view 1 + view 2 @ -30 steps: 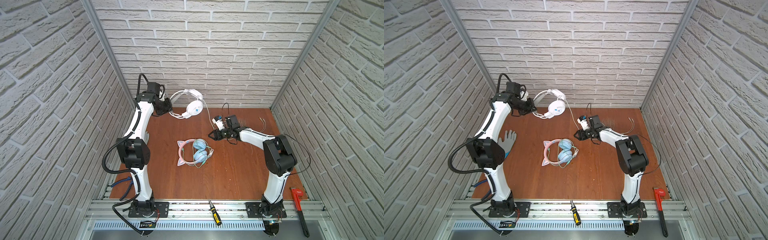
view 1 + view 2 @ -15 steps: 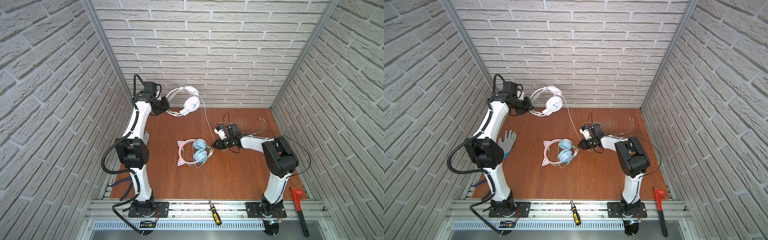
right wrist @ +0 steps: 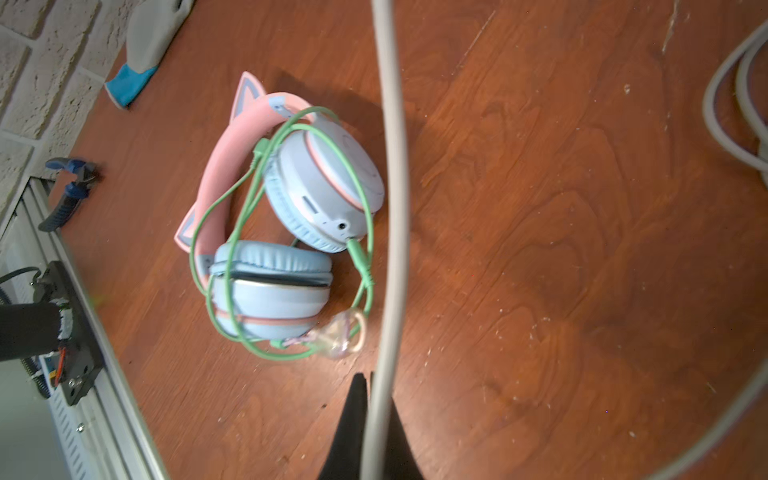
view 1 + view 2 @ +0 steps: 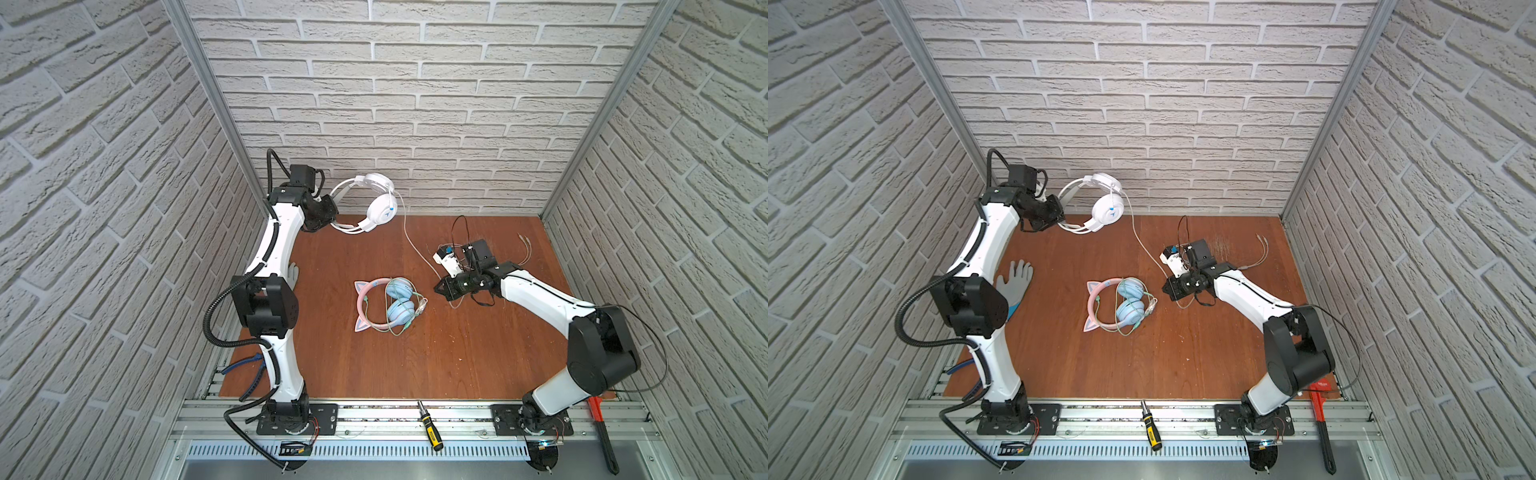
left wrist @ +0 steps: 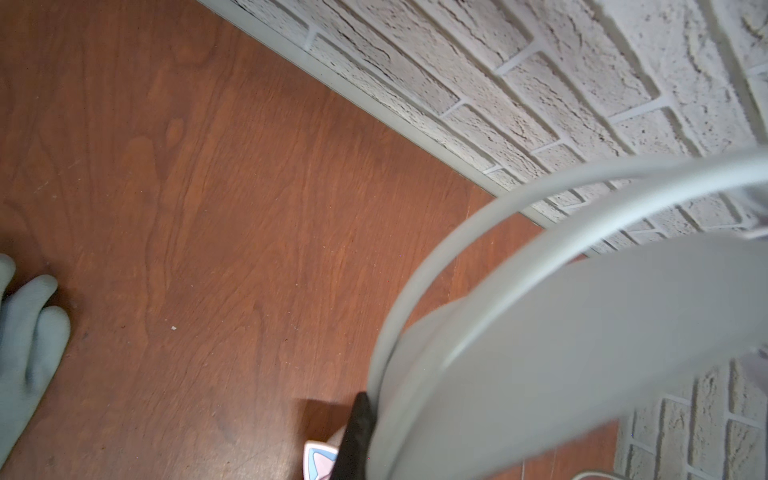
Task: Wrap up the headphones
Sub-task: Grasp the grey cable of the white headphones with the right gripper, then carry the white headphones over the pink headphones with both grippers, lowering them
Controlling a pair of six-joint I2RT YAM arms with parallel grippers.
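Note:
My left gripper (image 4: 332, 222) (image 4: 1061, 222) is shut on the headband of the white headphones (image 4: 380, 208) (image 4: 1108, 208), holding them up near the back wall. In the left wrist view the band (image 5: 540, 353) fills the space beside one dark finger (image 5: 357, 436). Their white cable (image 4: 415, 245) (image 4: 1142, 245) runs down to my right gripper (image 4: 440, 289) (image 4: 1169, 286), low over the table. The right gripper (image 3: 372, 382) is shut on the cable (image 3: 388, 208). The pink cat-ear headphones (image 4: 388, 305) (image 4: 1119, 305) (image 3: 291, 216) lie mid-table with green cable looped around them.
A grey glove (image 4: 1015, 280) (image 5: 29, 340) lies by the left arm. Blue-handled pliers (image 4: 245, 365) sit at the front left edge. The white cable's loose end (image 4: 525, 245) lies at back right. A screwdriver (image 4: 430, 426) and a red wrench (image 4: 602, 432) rest on the front rail.
The right gripper has moved toward the front with the white cable. The left arm has shifted the white headphones slightly up and back.

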